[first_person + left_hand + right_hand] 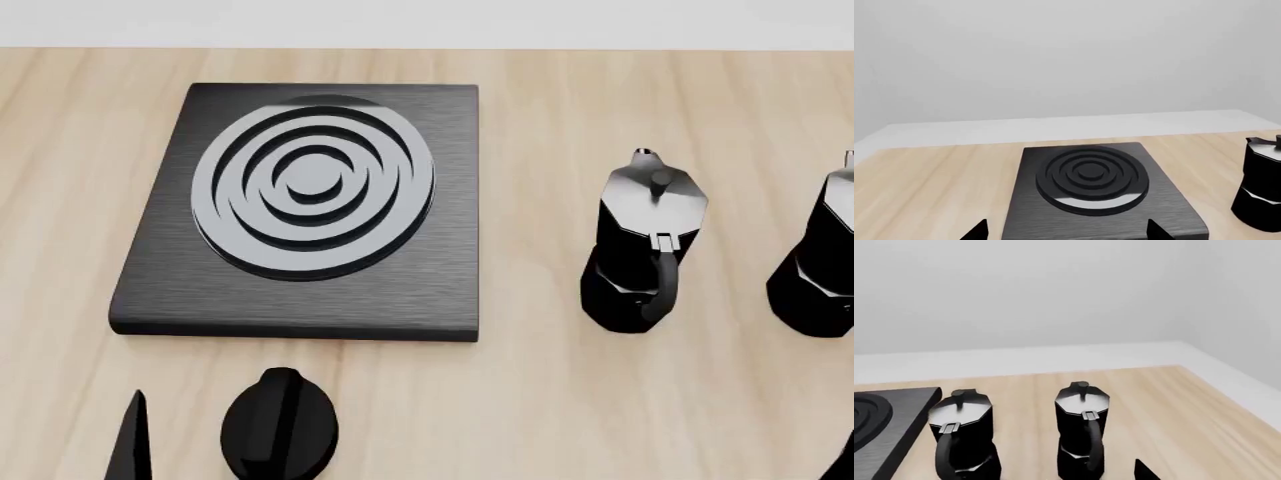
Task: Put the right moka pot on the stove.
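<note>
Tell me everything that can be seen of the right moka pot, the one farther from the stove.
The right moka pot is small, black and faceted, with a glossy grey-sheen lid, a knob on top and a black handle facing the camera. It looks like metal. It stands upright on the wooden table, lid closed, beside the identical left moka pot and apart from it. Nothing but the table touches it; no gripper holds it. In the head view it is cut off at the picture's edge.

Head view steeply downward; 2 low wrist views forward, sharing stove.
</note>
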### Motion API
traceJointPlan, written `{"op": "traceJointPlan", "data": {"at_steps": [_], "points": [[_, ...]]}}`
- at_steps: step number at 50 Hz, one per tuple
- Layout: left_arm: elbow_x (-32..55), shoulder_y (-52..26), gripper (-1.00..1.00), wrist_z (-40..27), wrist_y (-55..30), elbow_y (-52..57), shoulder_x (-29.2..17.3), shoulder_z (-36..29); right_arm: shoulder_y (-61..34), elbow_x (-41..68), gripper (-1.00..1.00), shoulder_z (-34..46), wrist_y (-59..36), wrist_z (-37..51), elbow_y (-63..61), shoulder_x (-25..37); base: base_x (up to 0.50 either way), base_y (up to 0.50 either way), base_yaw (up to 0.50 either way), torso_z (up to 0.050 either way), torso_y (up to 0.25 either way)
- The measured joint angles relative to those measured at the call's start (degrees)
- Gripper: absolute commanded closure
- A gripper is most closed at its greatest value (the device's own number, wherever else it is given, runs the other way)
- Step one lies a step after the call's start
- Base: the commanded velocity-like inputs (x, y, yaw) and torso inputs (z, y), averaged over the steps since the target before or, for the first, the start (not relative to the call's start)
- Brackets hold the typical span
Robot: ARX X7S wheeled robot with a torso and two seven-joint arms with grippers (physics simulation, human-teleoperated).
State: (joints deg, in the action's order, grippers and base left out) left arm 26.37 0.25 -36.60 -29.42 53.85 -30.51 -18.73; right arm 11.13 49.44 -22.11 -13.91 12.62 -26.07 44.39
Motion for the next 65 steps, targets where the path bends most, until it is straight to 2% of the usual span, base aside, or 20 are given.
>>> {"op": "traceJointPlan", "data": {"at_steps": [31, 65], "points": [[0.1, -0.6, -1.0, -1.2, -0.2, 0.0, -0.7, -1.0, -13.1, -1.0, -1.0, 7.0, -5.2, 0.2, 11.9, 3.5, 0.0, 0.0, 0.0, 0.0, 0.0], [0.0, -1.0, -1.0, -2.3, 0.1, -0.2, -1.4, -2.0, -26.8, -4.4, -1.0, 16.0, -9.0, -1.5, 22.5, 3.4, 0.0, 0.0, 0.0, 0.0, 0.0]]}}
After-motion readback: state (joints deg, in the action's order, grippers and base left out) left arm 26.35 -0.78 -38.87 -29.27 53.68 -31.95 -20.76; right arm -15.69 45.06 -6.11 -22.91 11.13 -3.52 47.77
